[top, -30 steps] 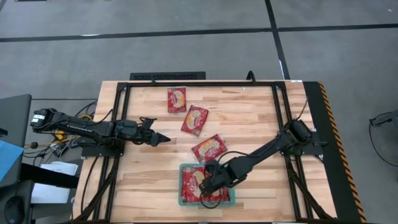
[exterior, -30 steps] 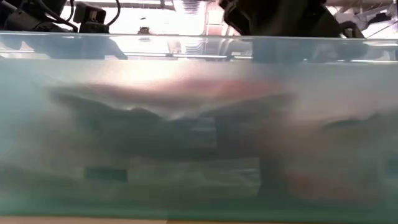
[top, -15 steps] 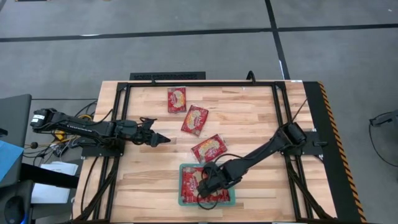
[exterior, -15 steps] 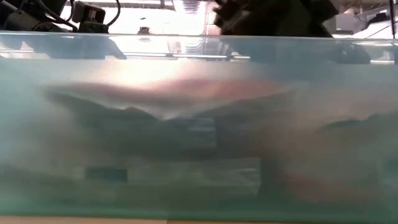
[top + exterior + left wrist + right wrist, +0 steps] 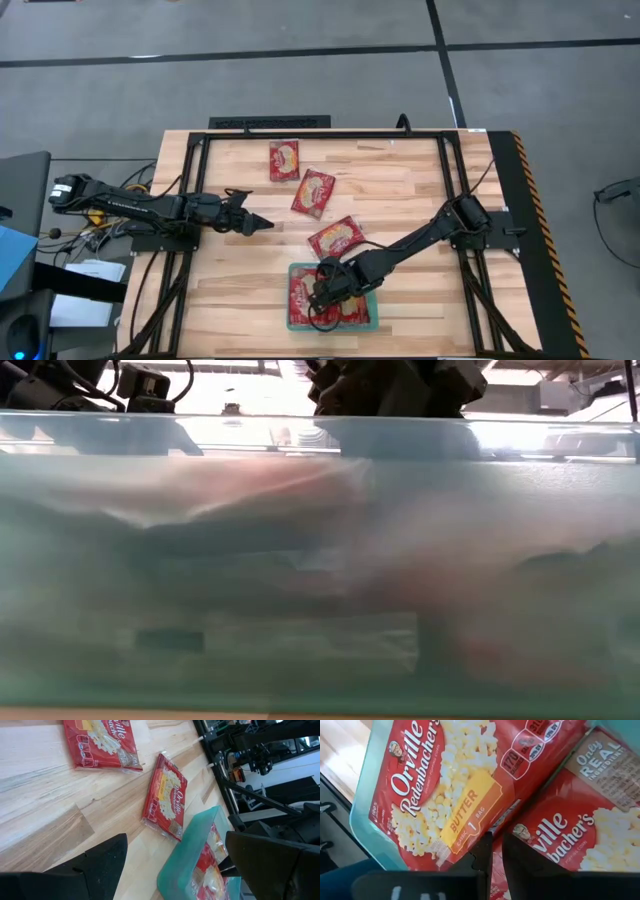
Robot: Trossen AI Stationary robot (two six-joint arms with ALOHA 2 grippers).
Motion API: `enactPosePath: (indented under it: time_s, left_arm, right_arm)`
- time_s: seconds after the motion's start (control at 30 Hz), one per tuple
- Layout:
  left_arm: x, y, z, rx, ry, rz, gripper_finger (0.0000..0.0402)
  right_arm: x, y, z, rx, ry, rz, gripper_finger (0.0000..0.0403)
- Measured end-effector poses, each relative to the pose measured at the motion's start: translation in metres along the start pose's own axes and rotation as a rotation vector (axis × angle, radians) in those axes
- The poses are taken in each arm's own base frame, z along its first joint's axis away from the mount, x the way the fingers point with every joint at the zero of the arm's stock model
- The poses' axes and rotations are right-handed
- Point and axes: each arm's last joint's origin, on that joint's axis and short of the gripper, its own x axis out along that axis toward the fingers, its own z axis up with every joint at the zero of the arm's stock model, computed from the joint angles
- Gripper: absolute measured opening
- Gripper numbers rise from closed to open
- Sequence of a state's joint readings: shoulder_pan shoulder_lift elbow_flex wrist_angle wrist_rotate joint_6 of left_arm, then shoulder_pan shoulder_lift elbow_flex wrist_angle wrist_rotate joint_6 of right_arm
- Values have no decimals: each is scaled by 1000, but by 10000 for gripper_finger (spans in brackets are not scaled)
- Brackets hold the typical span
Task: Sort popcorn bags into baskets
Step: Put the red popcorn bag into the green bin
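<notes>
Right gripper [image 5: 318, 293]: low inside the teal tray [image 5: 292, 322], fingers [image 5: 480, 851] nearly closed with only a narrow gap, grasping one of two red popcorn bags [image 5: 445, 790] directly beneath it. Three further popcorn bags [image 5: 335, 238] lie on the wooden table [image 5: 400, 190] beyond the tray, away from this gripper. Left gripper [image 5: 262, 225]: idle above the table, well apart from the tray, fingers spread and empty.

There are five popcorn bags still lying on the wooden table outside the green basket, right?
Not five. The high view shows three popcorn bags still lying on the wooden table outside the green basket.
</notes>
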State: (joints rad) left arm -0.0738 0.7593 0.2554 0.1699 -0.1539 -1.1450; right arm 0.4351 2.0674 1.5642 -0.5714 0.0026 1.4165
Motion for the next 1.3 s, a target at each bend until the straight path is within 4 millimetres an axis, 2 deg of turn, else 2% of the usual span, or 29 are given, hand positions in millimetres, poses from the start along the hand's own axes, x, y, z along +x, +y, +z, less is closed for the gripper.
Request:
enactPosePath:
  time_s: [0.13, 0.37, 0.53, 0.63, 0.73, 0.83, 0.93, 1.03, 1.2, 1.3]
  left_arm:
    - [0, 0, 0, 0, 0, 0, 324]
    - [0, -2, 1, 12, 0, -20, 324]
    - [1, -5, 6, 2, -35, -61, 324]
    - [4, -6, 11, 9, -36, -65, 324]
    - [8, -11, 19, 39, -41, -73, 324]
    - [13, -14, 28, 84, -35, -65, 324]
    - [20, -12, 34, 127, 3, -59, 324]
    - [30, -6, 37, 132, 91, -69, 324]
    - [48, 9, 38, 105, 203, -62, 324]
    - [57, 14, 38, 89, 213, -68, 324]
  right_arm:
    - [-6, 0, 3, 0, -28, -7, 65]
    - [-73, 2, 24, -9, -128, 54, 65]
    - [-126, -20, 35, 11, -221, -71, 66]
    - [-145, -36, 43, 39, -235, -174, 76]
    - [-157, -45, 48, 71, -234, -211, 114]
    - [-159, -51, 51, 104, -228, -255, 176]
    - [-145, -58, 54, 142, -217, -321, 243]
    - [-122, -71, 61, 235, -170, -369, 290]
    - [-92, -86, 76, 282, -141, -252, 310]
    - [-77, -106, 78, 312, -139, -294, 306]
